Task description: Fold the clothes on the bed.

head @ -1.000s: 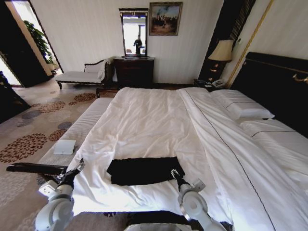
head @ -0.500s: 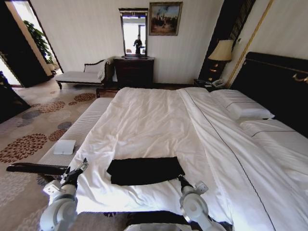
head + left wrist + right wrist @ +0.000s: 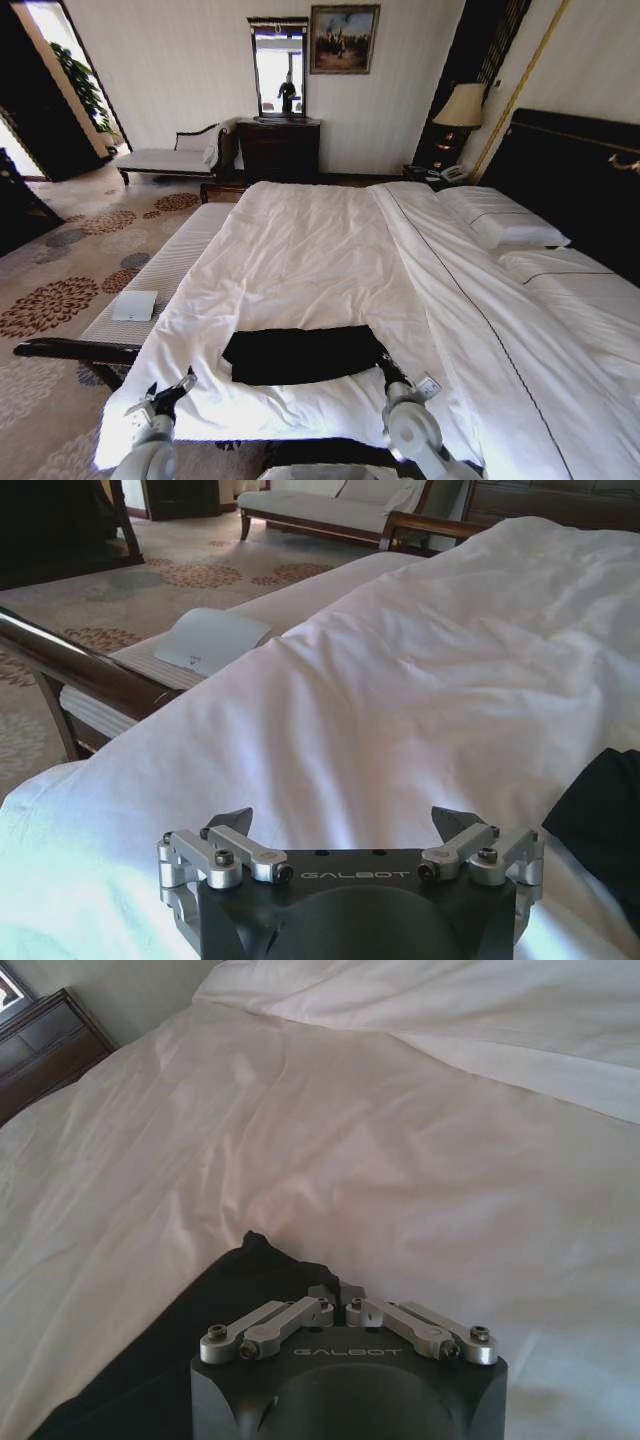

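You see the folded black soft-fabric T-shirt (image 3: 300, 354) lying near the foot edge of the large white-sheeted bed (image 3: 300, 250); its lettering is hidden. The right gripper (image 3: 345, 1300), fingertips pressed together, sits at the shirt's corner; whether fabric is pinched is unclear. The left gripper (image 3: 345, 825) hovers spread wide, empty, over the sheet's left edge.

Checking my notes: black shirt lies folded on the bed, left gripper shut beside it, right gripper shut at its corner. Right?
Not quite: the left gripper is open, as the left wrist view shows. The black shirt does lie folded on the bed, with the right gripper shut at its corner.
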